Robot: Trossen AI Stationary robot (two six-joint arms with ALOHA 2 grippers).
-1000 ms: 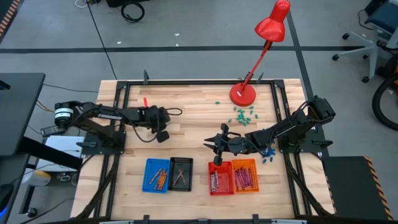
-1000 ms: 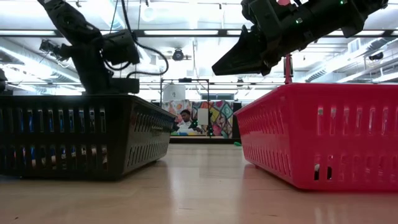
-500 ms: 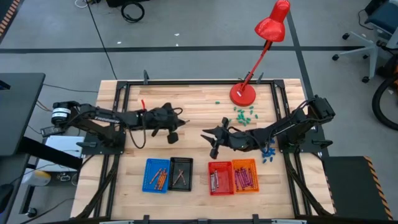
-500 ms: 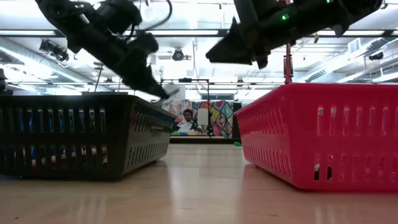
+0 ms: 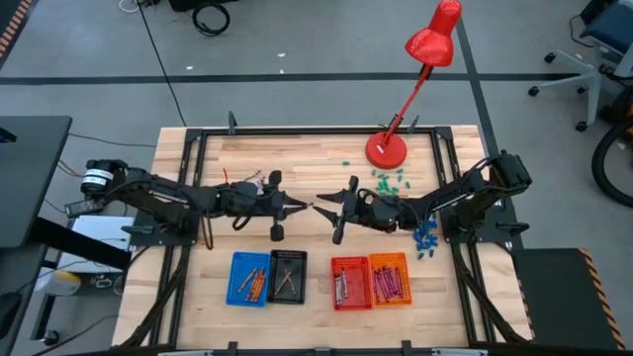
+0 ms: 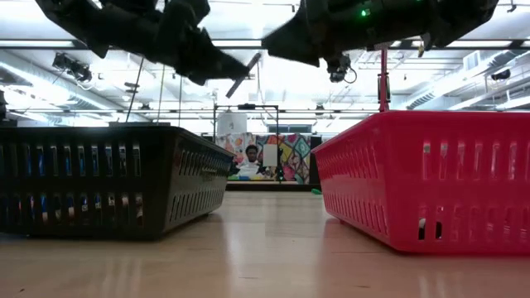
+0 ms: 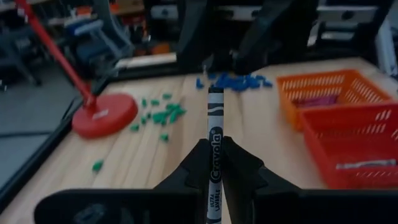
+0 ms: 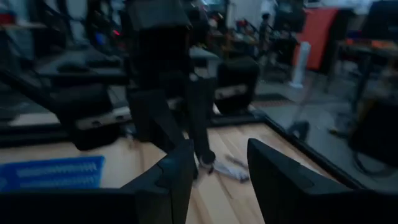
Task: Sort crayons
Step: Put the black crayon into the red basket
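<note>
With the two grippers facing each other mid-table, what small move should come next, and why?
Probably the right gripper eases forward onto the crayon. The left gripper holds that grey crayon out toward it, and the right fingers stand open just short of the tip.

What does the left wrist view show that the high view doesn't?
Only the left wrist view shows that the left tool is shut on a grey-white Crayola crayon. Only the high view shows the blue plastic basket, the black plastic basket and both arms meeting mid-table, right tool open. Both show the red lamp base, the orange basket and the red basket.
</note>
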